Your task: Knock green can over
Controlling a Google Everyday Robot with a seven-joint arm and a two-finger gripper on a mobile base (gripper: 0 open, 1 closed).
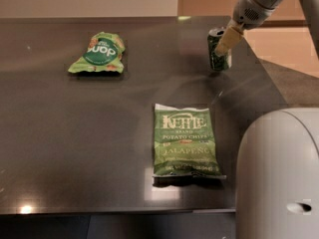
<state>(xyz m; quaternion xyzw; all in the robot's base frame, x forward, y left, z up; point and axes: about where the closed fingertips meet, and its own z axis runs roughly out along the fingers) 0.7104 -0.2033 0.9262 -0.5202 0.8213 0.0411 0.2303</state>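
Observation:
The green can [216,54] is small and dark green with a silver top. It is held just above the far right of the dark table [75,133], leaning slightly left. My gripper [227,40] comes down from the upper right on a grey arm. Its tan tip grips the can's upper part and covers part of it.
A green Kettle chip bag [185,141] lies flat at the centre front. A crumpled green snack bag [98,53] lies at the back left. The table's right edge runs close behind the can. A large grey robot body [279,176] fills the lower right corner.

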